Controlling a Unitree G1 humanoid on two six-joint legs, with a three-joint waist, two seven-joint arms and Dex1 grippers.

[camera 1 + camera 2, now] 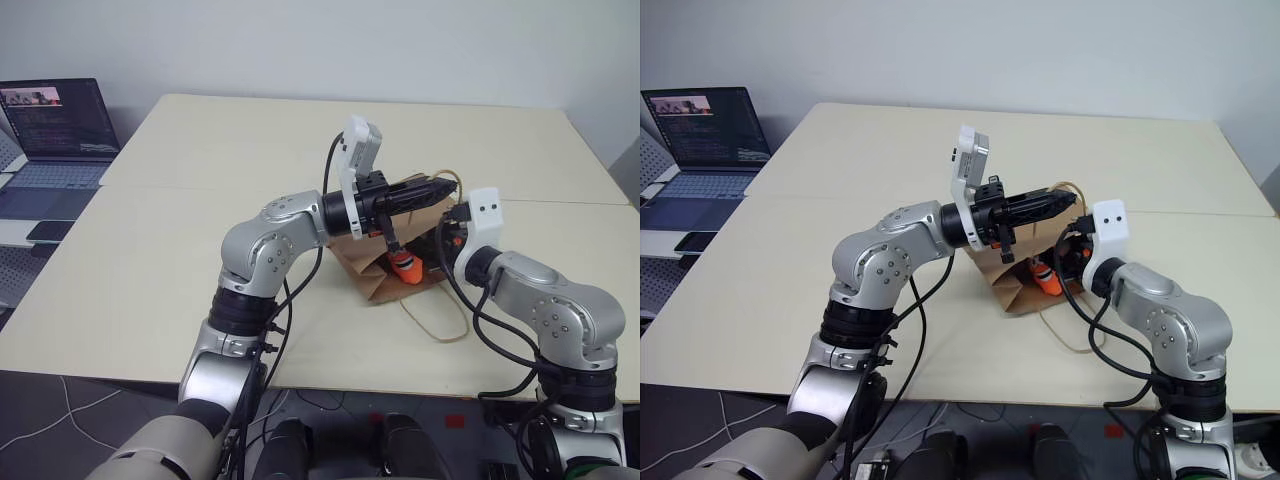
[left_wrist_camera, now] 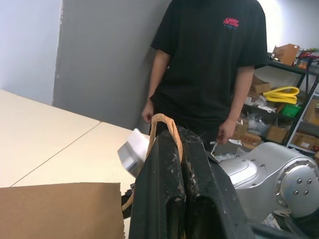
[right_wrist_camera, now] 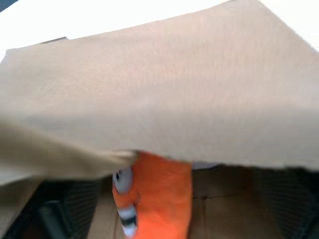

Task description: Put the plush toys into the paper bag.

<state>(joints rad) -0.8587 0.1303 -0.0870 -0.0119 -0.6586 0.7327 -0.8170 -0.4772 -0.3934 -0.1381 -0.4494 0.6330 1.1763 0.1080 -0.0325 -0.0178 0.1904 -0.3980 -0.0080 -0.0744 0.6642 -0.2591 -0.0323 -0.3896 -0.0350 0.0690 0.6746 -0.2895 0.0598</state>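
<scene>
Brown kraft paper bag (image 1: 375,268) lies near frame centre on the pale table (image 1: 150,270), mouth toward the lower right. Left eye view: left pincer (image 1: 440,187) clenched on one twisted handle (image 1: 452,178), lifting the bag's upper wall; the other handle loops loose on the table. Orange clownfish (image 1: 404,268) sits at the mouth, partly under the raised paper. Right pincer (image 1: 443,238) is at the mouth beside the clownfish; it grips nothing. The egg toy I cannot pick out. Right eye view: same layout, clownfish (image 1: 1044,279) low in the opening; laptop (image 1: 705,135) at upper left, well apart. Left wrist view: black fingers (image 2: 169,189) pinched shut on the handle loop; a person in a black shirt (image 2: 209,55) stands past the far table edge. Right wrist view: clownfish between two spread dark fingers (image 3: 65,209), released, paper overhead. Risks: clownfish is only at the lip, so it may roll out if the bag shifts; the thin handle could tear or slip, dropping the wall onto the right pincer. Room: wide bare table all round, near edge closest.
</scene>
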